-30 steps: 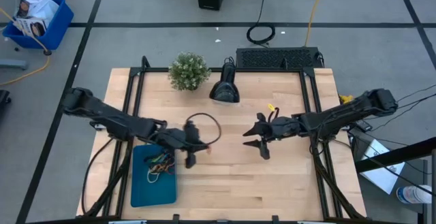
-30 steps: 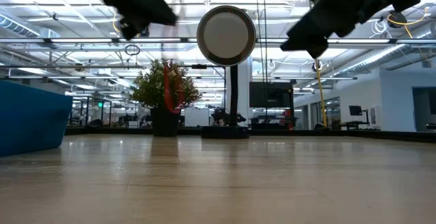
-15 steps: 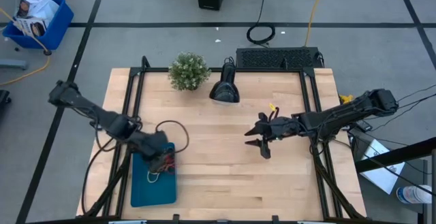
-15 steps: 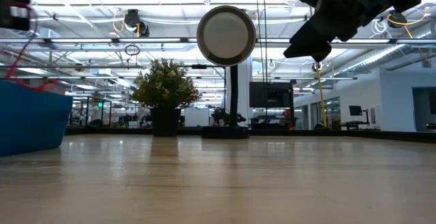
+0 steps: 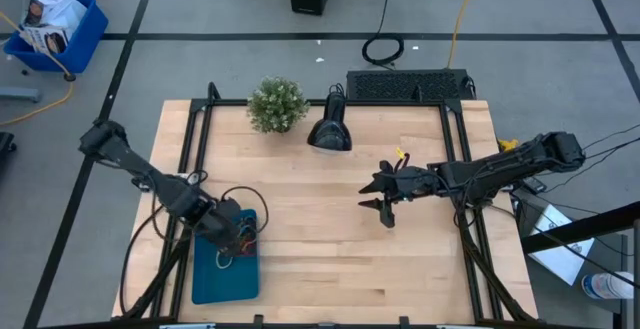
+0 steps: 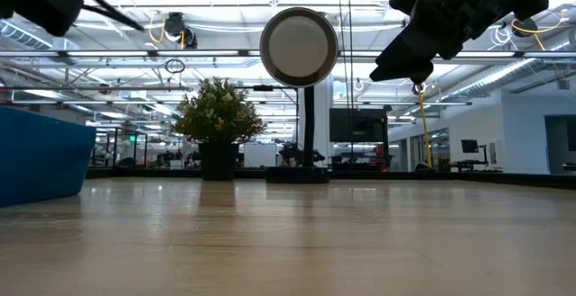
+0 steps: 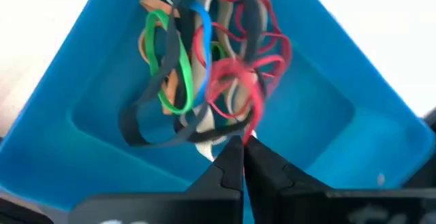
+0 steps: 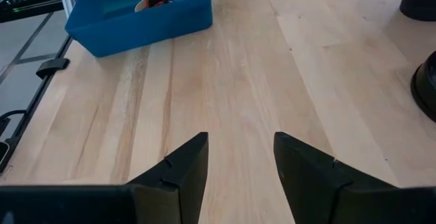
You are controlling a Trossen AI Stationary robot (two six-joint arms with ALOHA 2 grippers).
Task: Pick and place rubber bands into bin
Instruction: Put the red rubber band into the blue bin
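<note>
The teal bin lies at the table's near left; it also shows in the low view and the right wrist view. A tangle of rubber bands in red, green, blue, orange, white and dark tones lies inside it. My left gripper is over the bin's far end, shut on a red rubber band. My right gripper is open and empty above the table right of the middle. My left gripper pinches a strand of the red rubber band between its two fingertips, pointing down into the bin. The rest of the band lies slack on the pile of bands in the bin.
A small potted plant and a black round-headed lamp stand at the table's far side. A black grid-like box sits behind the far edge. A blue crate is on the floor far left. Bare wood lies between the grippers.
My left gripper has gone from near the table's middle toward the left edge, carrying the hanging red band over the bin, and has come down so that the band lies on the pile. My right gripper has stayed open and nearly still.
</note>
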